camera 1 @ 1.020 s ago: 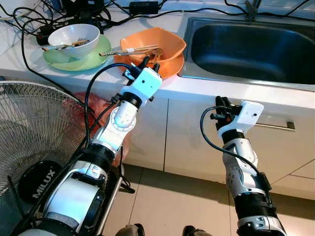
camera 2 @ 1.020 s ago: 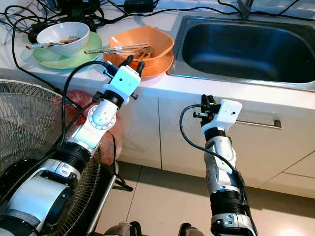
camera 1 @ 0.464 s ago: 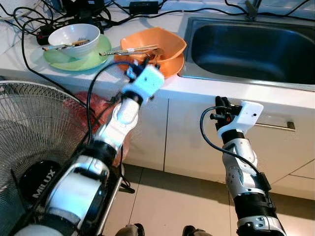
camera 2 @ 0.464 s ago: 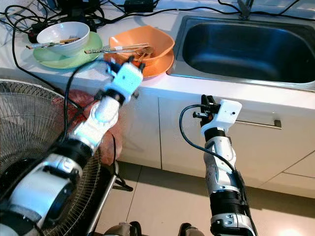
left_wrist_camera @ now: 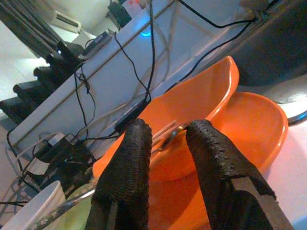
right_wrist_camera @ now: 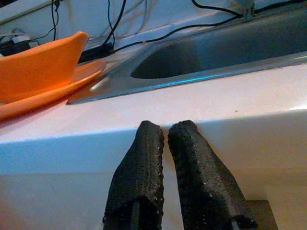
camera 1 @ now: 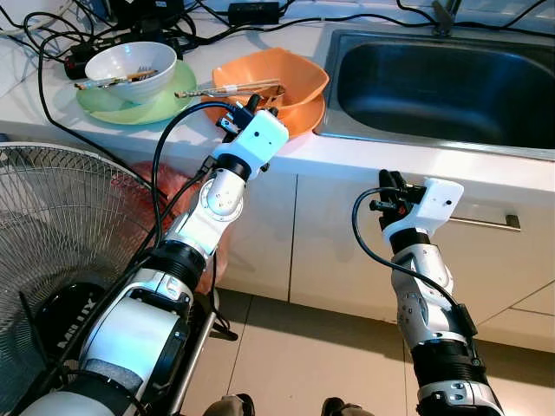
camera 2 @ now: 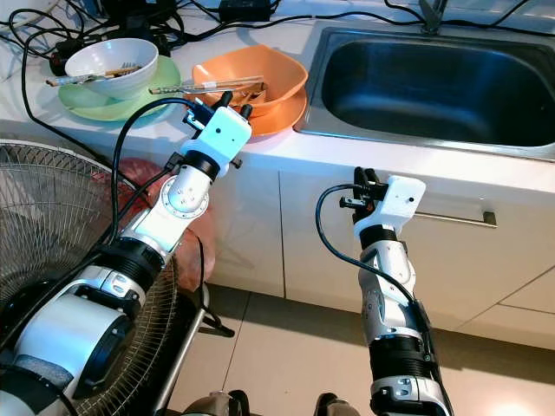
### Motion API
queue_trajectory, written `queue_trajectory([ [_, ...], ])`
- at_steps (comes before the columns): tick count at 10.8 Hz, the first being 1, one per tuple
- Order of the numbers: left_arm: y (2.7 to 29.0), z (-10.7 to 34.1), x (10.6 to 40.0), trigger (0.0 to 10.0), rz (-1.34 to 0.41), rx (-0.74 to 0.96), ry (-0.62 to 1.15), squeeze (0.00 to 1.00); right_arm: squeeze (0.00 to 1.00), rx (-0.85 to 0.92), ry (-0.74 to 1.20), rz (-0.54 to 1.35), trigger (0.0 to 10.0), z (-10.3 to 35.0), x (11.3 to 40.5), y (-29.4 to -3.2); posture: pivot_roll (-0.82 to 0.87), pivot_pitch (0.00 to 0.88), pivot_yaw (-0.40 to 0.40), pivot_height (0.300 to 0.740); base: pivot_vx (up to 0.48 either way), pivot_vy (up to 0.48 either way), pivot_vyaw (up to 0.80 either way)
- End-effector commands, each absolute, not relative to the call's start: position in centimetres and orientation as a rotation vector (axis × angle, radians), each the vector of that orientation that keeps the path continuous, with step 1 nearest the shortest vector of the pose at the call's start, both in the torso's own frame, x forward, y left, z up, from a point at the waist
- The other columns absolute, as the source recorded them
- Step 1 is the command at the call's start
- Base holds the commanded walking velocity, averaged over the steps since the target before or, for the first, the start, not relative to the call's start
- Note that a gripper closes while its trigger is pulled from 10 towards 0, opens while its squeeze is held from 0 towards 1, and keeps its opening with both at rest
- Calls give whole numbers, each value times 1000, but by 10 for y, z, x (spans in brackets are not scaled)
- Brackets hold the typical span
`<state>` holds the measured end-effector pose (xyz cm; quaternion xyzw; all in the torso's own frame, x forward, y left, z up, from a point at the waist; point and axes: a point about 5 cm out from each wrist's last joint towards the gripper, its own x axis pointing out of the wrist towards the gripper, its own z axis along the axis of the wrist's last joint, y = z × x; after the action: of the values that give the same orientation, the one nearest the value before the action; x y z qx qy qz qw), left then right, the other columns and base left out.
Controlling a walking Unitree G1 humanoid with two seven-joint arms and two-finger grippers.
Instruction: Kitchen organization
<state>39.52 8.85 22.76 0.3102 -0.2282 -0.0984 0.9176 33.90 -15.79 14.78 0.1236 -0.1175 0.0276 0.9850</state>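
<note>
An orange bowl (camera 1: 290,78) sits on an orange plate (camera 1: 303,121) on the white counter, left of the sink (camera 1: 442,87). Chopsticks (camera 1: 230,88) and a spoon lie across the bowl. My left gripper (camera 1: 243,108) is at the counter edge just in front of the bowl, open by a narrow gap, with a metal utensil between its fingers (left_wrist_camera: 132,153). In the left wrist view the bowl (left_wrist_camera: 201,105) lies right beyond the fingertips. My right gripper (camera 1: 386,178) is shut and empty, held below the counter edge in front of the cabinet.
Further left, a white bowl (camera 1: 130,65) with chopsticks stands on a green plate (camera 1: 130,108). Black cables (camera 1: 52,87) run over the counter's back and left side. A large fan (camera 1: 61,225) stands at my left. A cabinet handle (camera 1: 486,223) is under the sink.
My left arm has shifted slightly in front of the orange bowl. The right arm has not moved.
</note>
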Motion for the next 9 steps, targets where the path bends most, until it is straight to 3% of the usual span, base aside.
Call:
queue_trajectory([
  [1, 87, 232, 396, 0, -205, 655, -480, 0, 0, 253, -236, 55, 10000, 145, 337, -157, 56, 130, 60, 740, 0, 0, 0],
  [9, 84, 231, 394, 0, -216, 636, -501, 0, 0, 253, -230, 58, 10000, 144, 337, -156, 57, 140, 55, 740, 0, 0, 0],
])
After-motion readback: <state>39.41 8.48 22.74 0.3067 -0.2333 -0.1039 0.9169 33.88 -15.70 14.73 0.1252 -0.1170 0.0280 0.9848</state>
